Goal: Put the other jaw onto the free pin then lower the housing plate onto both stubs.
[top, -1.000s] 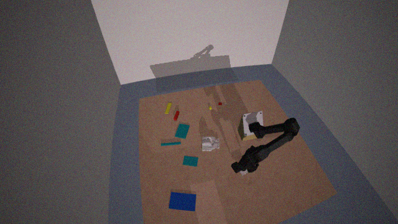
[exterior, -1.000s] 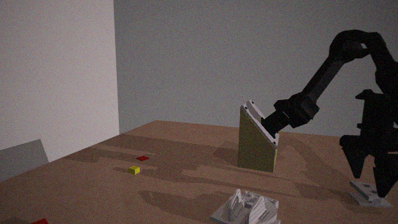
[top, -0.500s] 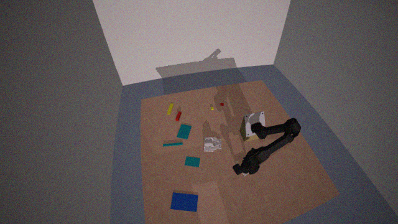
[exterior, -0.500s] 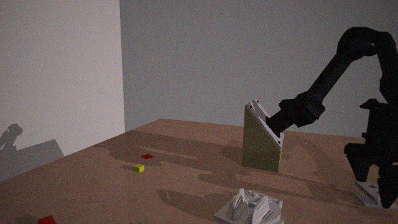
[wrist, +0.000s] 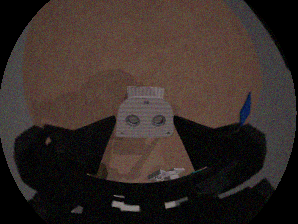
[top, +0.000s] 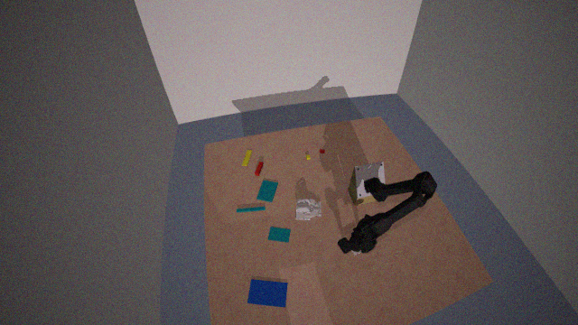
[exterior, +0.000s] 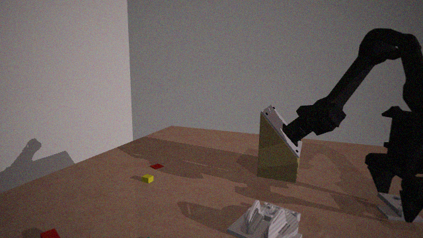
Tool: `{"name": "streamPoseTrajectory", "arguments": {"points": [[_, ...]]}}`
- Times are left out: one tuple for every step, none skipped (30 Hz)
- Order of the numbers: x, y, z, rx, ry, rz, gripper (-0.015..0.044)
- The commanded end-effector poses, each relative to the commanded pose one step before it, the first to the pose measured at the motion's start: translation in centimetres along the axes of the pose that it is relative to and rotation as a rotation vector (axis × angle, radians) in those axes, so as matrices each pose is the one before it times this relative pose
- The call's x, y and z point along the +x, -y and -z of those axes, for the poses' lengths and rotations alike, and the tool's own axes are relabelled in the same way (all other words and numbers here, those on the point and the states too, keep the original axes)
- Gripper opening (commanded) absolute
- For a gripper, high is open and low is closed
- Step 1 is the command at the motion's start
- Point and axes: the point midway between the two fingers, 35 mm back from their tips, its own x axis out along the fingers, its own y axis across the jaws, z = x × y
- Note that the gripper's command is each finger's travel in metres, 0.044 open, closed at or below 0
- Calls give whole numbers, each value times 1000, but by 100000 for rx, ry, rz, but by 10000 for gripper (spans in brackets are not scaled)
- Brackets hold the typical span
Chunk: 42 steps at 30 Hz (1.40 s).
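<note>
The pale grey housing plate (top: 357,253) (exterior: 392,202) (wrist: 145,131) lies on the table, with two round holes and a ridged strip along one edge. My gripper (exterior: 395,205) (wrist: 145,117) is open and empty, pointing down, with its fingertips at opposite sides of the plate. In the top view my arm covers most of both. The grey base assembly (top: 309,210) (exterior: 275,225) (wrist: 169,174) stands apart from the plate. An upright ridged fin and a sloping ridged piece show on it. Its pins, and whether the jaws' teeth mesh, are too unclear to tell.
My arm is mounted on the sloped yellow stand (top: 353,186) (exterior: 275,162). Teal panels (top: 267,190) (top: 279,234), a teal bar (top: 250,209), a blue panel (top: 267,292) (wrist: 245,109), a yellow bar (top: 247,158), a red bar (top: 258,169) and small red and yellow pieces lie around.
</note>
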Motion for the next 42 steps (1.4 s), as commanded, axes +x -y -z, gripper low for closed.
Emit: {"name": "streamPoseTrajectory", "arguments": {"points": [[39,8,84,694,-352,148,440],[0,0,0,0,0,0,440],[16,1,-1,0,-1,2,440],[16,1,-1,0,-1,2,440],[0,0,0,0,0,0,440],[0,0,0,0,0,0,440],[0,0,0,0,0,0,440],[0,0,0,0,0,0,440],[0,0,0,0,0,0,440],[0,0,0,0,0,0,440],[0,0,0,0,0,0,440],[0,0,0,0,0,0,440],[-34,-17,-75,-675,341,-169,433],[0,0,0,0,0,0,427],[0,0,0,0,0,0,420],[0,0,0,0,0,0,413],[0,0,0,0,0,0,407],[0,0,0,0,0,0,400],[0,0,0,0,0,0,393],[0,0,0,0,0,0,387],[0,0,0,0,0,0,380],[0,0,0,0,0,0,373],[0,0,0,0,0,0,367],[0,0,0,0,0,0,360],[0,0,0,0,0,0,353],[0,0,0,0,0,0,351],[0,0,0,0,0,0,351],[0,0,0,0,0,0,351],[0,0,0,0,0,0,351],[0,0,0,0,0,0,351],[0,0,0,0,0,0,351],[0,0,0,0,0,0,351],[0,0,0,0,0,0,351],[0,0,0,0,0,0,351],[0,0,0,0,0,0,351],[0,0,0,0,0,0,351],[-49,10,8,-4,-31,-8,351],[-148,29,22,-12,-91,-23,351],[-247,45,35,-17,-145,-38,351],[-306,50,41,-16,-165,-45,351],[-308,44,38,-10,-151,-42,351],[-310,39,35,-4,-137,-39,351]]}}
